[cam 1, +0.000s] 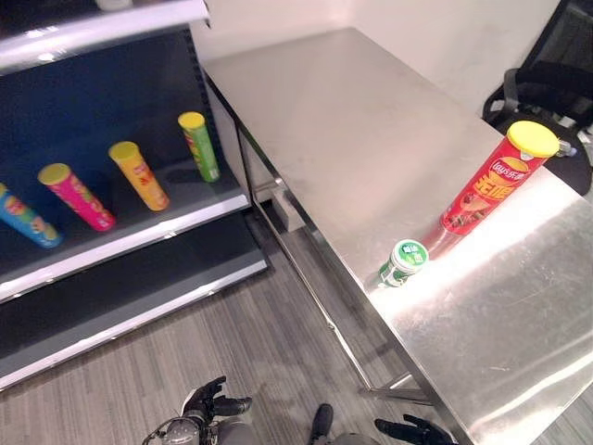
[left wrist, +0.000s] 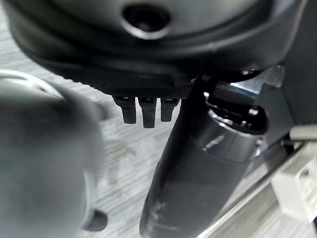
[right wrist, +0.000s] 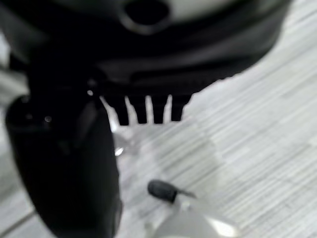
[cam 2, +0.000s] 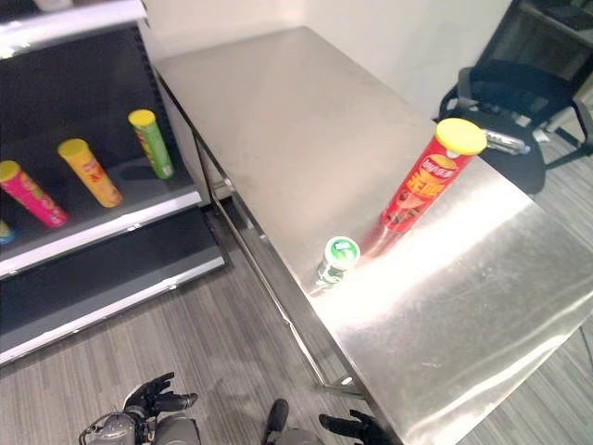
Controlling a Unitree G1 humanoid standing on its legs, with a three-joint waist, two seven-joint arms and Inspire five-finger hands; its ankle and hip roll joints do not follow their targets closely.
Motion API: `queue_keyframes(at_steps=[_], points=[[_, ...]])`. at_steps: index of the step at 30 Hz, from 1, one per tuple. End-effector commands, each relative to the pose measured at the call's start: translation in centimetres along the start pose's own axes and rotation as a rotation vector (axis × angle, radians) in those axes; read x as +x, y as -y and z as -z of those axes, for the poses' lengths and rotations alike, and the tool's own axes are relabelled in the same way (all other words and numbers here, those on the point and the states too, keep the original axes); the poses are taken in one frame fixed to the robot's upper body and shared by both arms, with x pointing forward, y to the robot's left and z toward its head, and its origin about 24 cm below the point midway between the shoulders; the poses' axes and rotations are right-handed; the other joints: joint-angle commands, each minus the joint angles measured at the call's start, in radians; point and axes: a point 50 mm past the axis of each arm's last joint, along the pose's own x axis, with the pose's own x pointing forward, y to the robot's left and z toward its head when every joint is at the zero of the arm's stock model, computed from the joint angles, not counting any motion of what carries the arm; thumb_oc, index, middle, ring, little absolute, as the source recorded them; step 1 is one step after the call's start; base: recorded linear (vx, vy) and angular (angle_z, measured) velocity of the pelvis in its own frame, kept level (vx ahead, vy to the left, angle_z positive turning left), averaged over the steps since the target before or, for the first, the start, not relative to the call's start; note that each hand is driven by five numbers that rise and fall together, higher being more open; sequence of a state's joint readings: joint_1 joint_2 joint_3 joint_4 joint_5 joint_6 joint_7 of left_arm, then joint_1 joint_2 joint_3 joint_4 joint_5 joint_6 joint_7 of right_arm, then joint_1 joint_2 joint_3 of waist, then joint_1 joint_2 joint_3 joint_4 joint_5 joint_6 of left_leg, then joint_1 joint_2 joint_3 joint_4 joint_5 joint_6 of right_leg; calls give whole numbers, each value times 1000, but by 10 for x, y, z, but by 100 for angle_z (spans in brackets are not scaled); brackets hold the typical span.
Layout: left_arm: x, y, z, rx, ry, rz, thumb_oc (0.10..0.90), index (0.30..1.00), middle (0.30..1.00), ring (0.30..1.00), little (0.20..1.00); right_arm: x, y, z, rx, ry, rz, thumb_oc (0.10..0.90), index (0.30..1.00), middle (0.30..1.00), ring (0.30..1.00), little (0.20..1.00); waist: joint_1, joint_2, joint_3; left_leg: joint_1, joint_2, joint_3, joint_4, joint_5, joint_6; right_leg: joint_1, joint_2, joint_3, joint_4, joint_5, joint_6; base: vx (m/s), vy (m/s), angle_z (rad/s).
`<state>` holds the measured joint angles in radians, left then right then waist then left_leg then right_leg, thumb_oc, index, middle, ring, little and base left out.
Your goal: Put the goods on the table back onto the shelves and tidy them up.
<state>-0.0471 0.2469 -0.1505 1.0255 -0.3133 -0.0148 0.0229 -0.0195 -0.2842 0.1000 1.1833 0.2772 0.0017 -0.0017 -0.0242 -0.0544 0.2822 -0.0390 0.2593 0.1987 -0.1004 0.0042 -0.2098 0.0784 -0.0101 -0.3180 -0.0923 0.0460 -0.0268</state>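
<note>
A tall red chip can with a yellow lid stands upright on the steel table, toward its right side. A small green-and-white bottle stands near the table's left edge, a short way in front of the red can. Both hands hang low over the floor, well below the tabletop and away from the goods. My left hand is open with its fingers straight. My right hand is under the table's near edge, open too, fingers relaxed.
A dark shelf unit stands at the left. Its middle board carries a green can, an orange can, a pink can and a blue can; the lower board is bare. A black office chair stands behind the table's right end.
</note>
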Motion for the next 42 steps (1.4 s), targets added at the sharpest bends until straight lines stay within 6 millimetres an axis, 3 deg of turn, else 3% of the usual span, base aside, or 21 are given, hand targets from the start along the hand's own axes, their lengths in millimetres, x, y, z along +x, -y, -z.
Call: queue_keyframes(at_steps=[1, 6, 7, 9, 10, 16, 18, 19, 20, 22, 24, 27, 28, 35, 36, 38, 39, 40, 41, 42], points=[[1, -5, -12, 44, 59, -11, 800, 900, 900, 900, 900, -3, 21, 3, -17, 4, 55, 800, 900, 900, 900, 900, 3, 47, -45, 48, -71, -61, 83, 32, 63, -36, -148, -38, 5, 8, 202, 96, 225, -126], [1, -5, -12, 44, 59, -10, 800, 900, 900, 900, 900, -3, 21, 3, -17, 4, 56, 800, 900, 900, 900, 900, 4, 47, -43, 51, -71, -59, 81, 32, 63, -35, -148, -36, 5, 8, 203, 19, 69, -47], [1, -5, -11, 50, 59, -4, 800, 900, 900, 900, 900, -4, 20, 12, -3, -23, 59, 800, 900, 900, 900, 900, -7, 50, -49, 103, -106, -23, 24, 25, 80, -51, -168, 9, 5, 40, 214, 45, 263, 12], [1, -6, -11, 50, 59, -4, 800, 900, 900, 900, 900, -4, 20, 12, -2, -23, 59, 800, 900, 900, 900, 900, -5, 49, -51, 101, -107, -21, 23, 27, 81, -54, -169, 11, 5, 41, 214, 40, 271, -26], [1, -15, -13, 68, 55, -29, 800, 900, 900, 900, 900, -6, 27, 26, 61, -75, 99, 800, 900, 900, 900, 900, -18, 40, -50, 125, -144, 17, 13, 7, 108, -69, -195, 56, 6, 65, 231, 37, 277, -61], [1, -19, -14, 69, 59, -35, 800, 900, 900, 900, 900, -8, 34, 31, 108, -86, 129, 800, 900, 900, 900, 900, -23, 38, -50, 131, -153, 23, 13, 0, 115, -71, -202, 63, 8, 69, 236, 15, 98, -33], [0, -30, -16, 77, 62, -53, 800, 900, 900, 900, 900, -19, 67, 52, 239, -136, 250, 800, 900, 900, 900, 900, -38, 26, -47, 146, -172, 44, 13, -19, 131, -81, -219, 80, 14, 87, 254, 18, 149, -12], [0, -30, -16, 77, 62, -53, 800, 900, 900, 900, 900, -19, 67, 52, 239, -136, 250, 800, 900, 900, 900, 900, -38, 26, -47, 146, -172, 44, 13, -19, 131, -81, -219, 80, 14, 87, 254, 106, 345, -23], [1, -32, -21, 93, 72, -53, 800, 900, 900, 900, 900, -138, 278, 9, 634, 283, 1026, 800, 900, 900, 900, 900, -94, -11, -88, 195, -194, 68, 13, -65, 148, -65, -244, 88, 17, 122, 289, 99, 301, -24], [1, -31, -21, 94, 72, -53, 800, 900, 900, 900, 900, -138, 278, 9, 634, 283, 1027, 800, 900, 900, 900, 900, -93, -11, -89, 194, -195, 68, 13, -65, 148, -67, -244, 89, 17, 123, 289, 45, 161, -47], [2, -27, -20, 113, 64, -52, 800, 900, 900, 900, 900, -172, 305, -47, 562, 529, 1134, 800, 900, 900, 900, 900, -96, -20, -94, 205, -195, 73, 13, -70, 149, -66, -242, 94, 17, 131, 289, -26, 38, -12], [2, -27, -20, 113, 64, -52, 800, 900, 900, 900, 900, -172, 305, -47, 563, 528, 1134, 800, 900, 900, 900, 900, -95, -20, -95, 204, -195, 73, 13, -70, 150, -68, -242, 94, 17, 132, 289, -5, 10, -14], [2, -26, -20, 130, 62, -51, 800, 900, 900, 900, 900, -193, 313, -76, 489, 649, 1180, 800, 900, 900, 900, 900, -95, -24, -97, 211, -193, 73, 13, -76, 150, -62, -240, 96, 17, 128, 289, -7, 12, -6], [2, -26, -20, 130, 63, -50, 800, 900, 900, 900, 900, -193, 313, -76, 489, 648, 1182, 800, 900, 900, 900, 900, -94, -26, -99, 206, -196, 73, 13, -71, 151, -67, -243, 98, 16, 133, 289, -3, 2, -1], [2, -26, -22, 127, 70, -50, 800, 900, 900, 900, 900, -205, 314, -96, 441, 732, 1206, 800, 900, 900, 900, 900, -94, -28, -101, 210, -196, 72, 13, -73, 151, -63, -242, 97, 17, 132, 289, -1, 5, 7], [2, -26, -22, 128, 71, -50, 800, 900, 900, 900, 900, -205, 313, -96, 441, 731, 1206, 800, 900, 900, 900, 900, -94, -29, -102, 208, -197, 72, 13, -72, 152, -65, -243, 98, 17, 132, 289, 0, 2, 2], [1, -25, -19, 124, 69, -49, 800, 900, 900, 900, 900, -234, 305, -135, 356, 957, 1239, 800, 900, 900, 900, 900, -93, -32, -107, 212, -197, 65, 13, -75, 155, -59, -246, 94, 21, 128, 289, 47, 9, 3], [1, -25, -16, 133, 61, -43, 800, 900, 900, 900, 900, -251, 296, -160, 344, 1140, 1193, 800, 900, 900, 900, 900, -88, -32, -111, 216, -195, 63, 13, -82, 155, -51, -245, 89, 21, 122, 289, 34, 8, -2], [1, -26, -16, 134, 61, -44, 800, 900, 900, 900, 900, -251, 295, -160, 345, 1140, 1193, 800, 900, 900, 900, 900, -89, -35, -110, 214, -197, 63, 13, -78, 155, -54, -247, 89, 21, 125, 289, 24, -8, -4], [0, -26, -13, 139, 54, -37, 800, 900, 900, 900, 900, -267, 277, -185, 266, 1303, 1117, 800, 900, 900, 900, 900, -86, -37, -112, 215, -197, 61, 13, -77, 154, -50, -247, 87, 21, 124, 289, -8, -6, -6]])
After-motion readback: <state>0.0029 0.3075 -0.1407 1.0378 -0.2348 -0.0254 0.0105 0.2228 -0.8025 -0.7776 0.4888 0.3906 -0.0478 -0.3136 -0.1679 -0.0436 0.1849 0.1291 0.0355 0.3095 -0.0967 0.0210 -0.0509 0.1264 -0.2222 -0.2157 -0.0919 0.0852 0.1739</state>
